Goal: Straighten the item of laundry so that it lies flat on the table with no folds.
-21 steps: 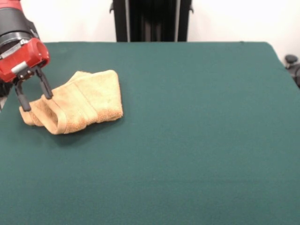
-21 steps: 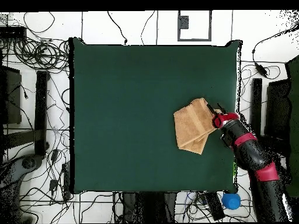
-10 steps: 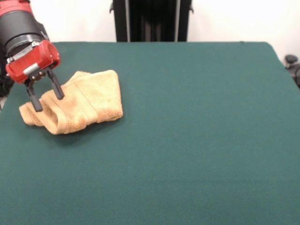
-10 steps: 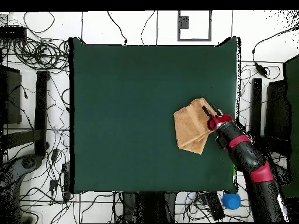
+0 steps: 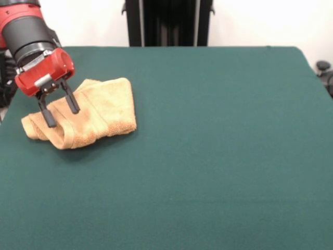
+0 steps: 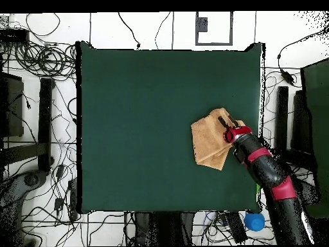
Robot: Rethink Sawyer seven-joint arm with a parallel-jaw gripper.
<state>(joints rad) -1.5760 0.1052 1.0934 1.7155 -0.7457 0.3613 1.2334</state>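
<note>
The item of laundry is a golden-tan towel, folded over on itself in a thick bundle at the left side of the green table. In the overhead view the towel lies near the table's right edge. My gripper hangs open just over the towel's left part, its two black fingers spread with nothing between them. From above, the gripper sits over the towel's upper right corner.
Cables and stands cover the floor around the table in the overhead view. A blue ball lies on the floor by the table's lower right corner. Dark equipment stands behind the far edge.
My gripper has moved from beside the towel's outer end inward over the towel, staying open. The towel has not moved.
</note>
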